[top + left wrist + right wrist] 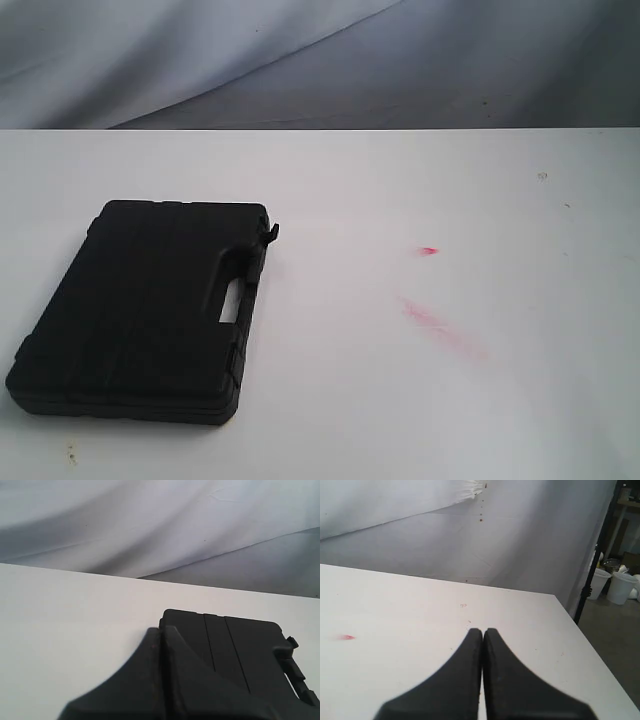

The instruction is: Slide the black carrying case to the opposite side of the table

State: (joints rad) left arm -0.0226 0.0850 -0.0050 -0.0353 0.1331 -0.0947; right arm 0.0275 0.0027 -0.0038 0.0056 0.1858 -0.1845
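The black carrying case lies flat on the white table at the left, its handle cutout facing the middle. Neither arm shows in the exterior view. In the left wrist view my left gripper is shut with nothing between its fingers, its tips in line with the far left corner of the black carrying case but well above the table, clear of the case. My right gripper is shut and empty over bare table, away from the case.
Pink-red smears and a small red spot mark the tabletop right of the case. A grey cloth backdrop hangs behind the far edge. The table's right edge drops toward white buckets on the floor.
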